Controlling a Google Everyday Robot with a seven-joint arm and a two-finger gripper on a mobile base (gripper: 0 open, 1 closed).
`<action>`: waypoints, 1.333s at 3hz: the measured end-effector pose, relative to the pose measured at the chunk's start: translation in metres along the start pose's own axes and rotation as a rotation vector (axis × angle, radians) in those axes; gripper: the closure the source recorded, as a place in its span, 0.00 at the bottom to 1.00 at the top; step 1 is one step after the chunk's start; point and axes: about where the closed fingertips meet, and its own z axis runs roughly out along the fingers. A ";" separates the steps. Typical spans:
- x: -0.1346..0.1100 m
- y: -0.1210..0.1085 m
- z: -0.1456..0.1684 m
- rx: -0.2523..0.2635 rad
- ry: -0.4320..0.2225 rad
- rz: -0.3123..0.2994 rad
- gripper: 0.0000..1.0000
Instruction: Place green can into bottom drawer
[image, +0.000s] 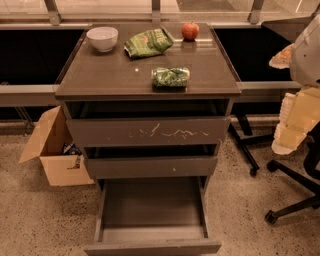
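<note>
Arm (307, 50) far right (jaws hanging down)

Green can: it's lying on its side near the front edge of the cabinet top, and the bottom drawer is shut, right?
No: the camera view shows the bottom drawer pulled open. The green can does lie on its side near the front edge of the cabinet top; the gripper is off at the right, away from it.

Vantage: single camera, raised, in front of the desk (115, 75)
Facing: forward and downward
Range: near; desk top to open bottom drawer (152, 205) fills the frame
Arm: gripper (292, 125) at right edge, beside the desk
</note>
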 end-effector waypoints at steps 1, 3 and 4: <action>0.000 0.000 0.000 0.000 0.000 0.000 0.00; -0.045 -0.056 0.029 0.019 -0.171 -0.098 0.00; -0.099 -0.100 0.065 0.020 -0.361 -0.169 0.00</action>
